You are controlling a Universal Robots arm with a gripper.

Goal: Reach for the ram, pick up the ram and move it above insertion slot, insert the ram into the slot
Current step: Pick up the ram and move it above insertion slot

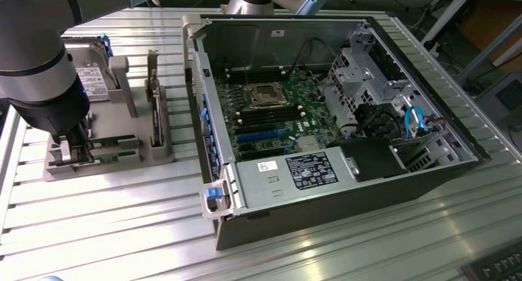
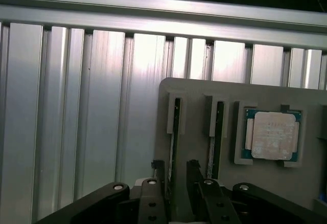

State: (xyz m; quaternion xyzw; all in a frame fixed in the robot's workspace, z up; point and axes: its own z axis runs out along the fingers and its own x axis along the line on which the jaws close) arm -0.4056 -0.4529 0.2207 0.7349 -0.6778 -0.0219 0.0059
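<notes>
Ribbed aluminium worktop [image 1: 122, 232], open PC case [image 1: 269, 43] in the middle, grey parts fixture [image 2: 194, 93] off to the exterior view's left. Arm is down over that fixture, well apart from the case.

Step in hand: looks like the end of the reach, right before the grasp. Nothing lifted yet.

- the ram [image 2: 176, 127] stands on edge in its fixture groove. A second stick [image 2: 218, 132] sits in the parallel groove just beside it, and the processor chip [image 2: 271, 134] is in its pocket beyond that.
- pincer [image 2: 174, 163] is apart, one finger on each side of the ram. I see a gap on at least one side, so I read it as straddling, not clamped.
- the slot [image 1: 265, 117] is inside the case on the board, one of four parallel black sockets below the processor socket. All look empty from here.

What the grasp calls for, my read: fingers centred on the stick, closing square on its flat faces. The neighbouring stick is close, so the inner finger has little room. Lift needs to be straight up out of the groove, no twist, or the board binds in the holder.

Risk: an off-centre grip tilts the stick, which would hurt alignment over the socket.
</notes>
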